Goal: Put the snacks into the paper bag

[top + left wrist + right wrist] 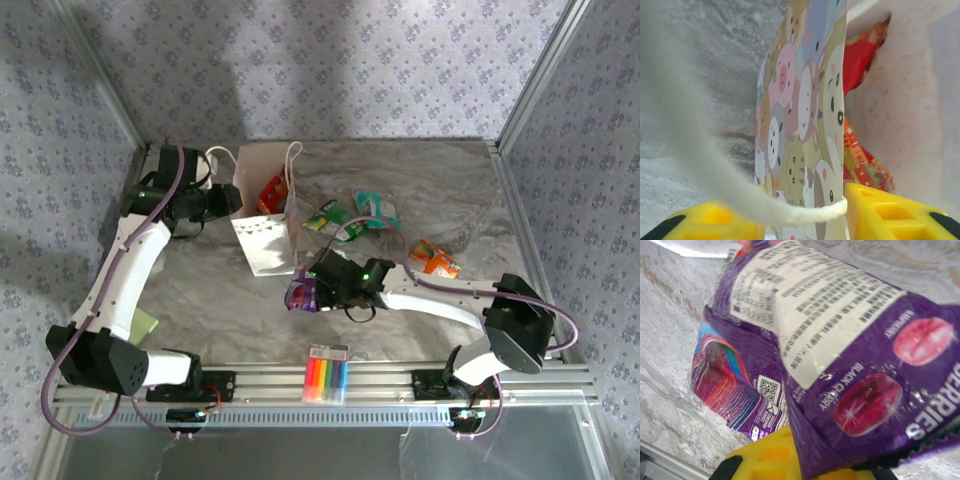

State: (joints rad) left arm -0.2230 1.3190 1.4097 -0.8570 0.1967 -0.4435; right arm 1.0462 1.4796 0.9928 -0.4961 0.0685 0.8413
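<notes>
Viewing from above: finding the grey marbled table (220,300) mostly bare, hemmed by patterned walls at sides and back and an aluminium rail (270,385) along the near edge, with wide free room on the near side of the left claw (233,198). Counting one paper bag (265,245), five snacks and one marker pack (328,375). Placing that left claw at the bag's left rim, with the red packet (272,192) inside the mouth just right of it. Catching the right claw (316,288) clenching the purple packet (296,298) beside the bag's near corner, the green packet (328,217) and teal packet (375,210) beyond it, the orange packet (435,260) off to its right. Looking through the left wrist: bracketing the bag's cartoon-animal panel and a white cord handle (700,165) with jaws partway apart, pinching or not being impossible to tell. Looking through the right wrist: gripping a crumpled glossy packet bearing a white label, red fruit pictures and a rainbow streak, over bare table.
</notes>
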